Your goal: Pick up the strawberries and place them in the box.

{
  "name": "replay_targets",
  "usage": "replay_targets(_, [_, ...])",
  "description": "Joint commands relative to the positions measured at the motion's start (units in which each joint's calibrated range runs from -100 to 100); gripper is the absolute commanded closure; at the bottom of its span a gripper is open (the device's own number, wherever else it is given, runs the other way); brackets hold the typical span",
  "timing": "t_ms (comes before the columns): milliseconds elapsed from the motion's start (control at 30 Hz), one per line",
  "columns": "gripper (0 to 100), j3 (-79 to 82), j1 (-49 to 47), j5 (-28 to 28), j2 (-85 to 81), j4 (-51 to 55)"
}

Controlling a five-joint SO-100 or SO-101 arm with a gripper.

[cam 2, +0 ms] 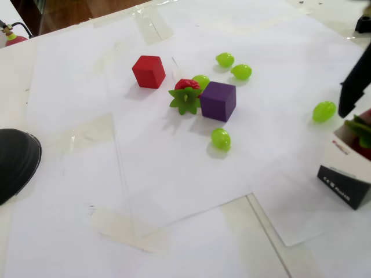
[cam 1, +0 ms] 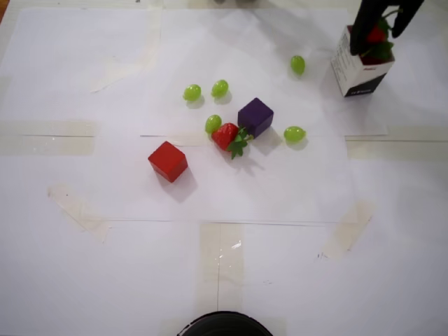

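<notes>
The pincer [cam 1: 381, 26] hangs over the box [cam 1: 351, 68] at the far right of the overhead view, its black fingers spread and holding nothing. A strawberry [cam 1: 376, 36] sits in the box's mouth. Another strawberry [cam 1: 225, 136] lies mid-counter, touching a purple cube [cam 1: 255, 115], with a red cube [cam 1: 167, 161] nearer left.

Red cube [cam 1: 168, 161], purple cube [cam 1: 255, 116], grapes [cam 1: 192, 92]

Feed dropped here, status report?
Gripper open above box. One strawberry inside box, another on paper touching purple cube. Grape beside it.
</notes>
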Motion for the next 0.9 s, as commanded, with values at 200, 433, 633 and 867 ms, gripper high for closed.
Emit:
replay_targets(200, [73, -11.60, 1.07, -0.39, -2.65, 9.07])
replay_targets(433, [73, -19.24, 2.91, -0.05, -3.25, 13.56])
replay_targets(633, [73, -20.15, 7.03, 1.07, -5.06, 12.34])
replay_targets(867, [73, -20.06, 16.66, 4.69, -4.80, 5.72])
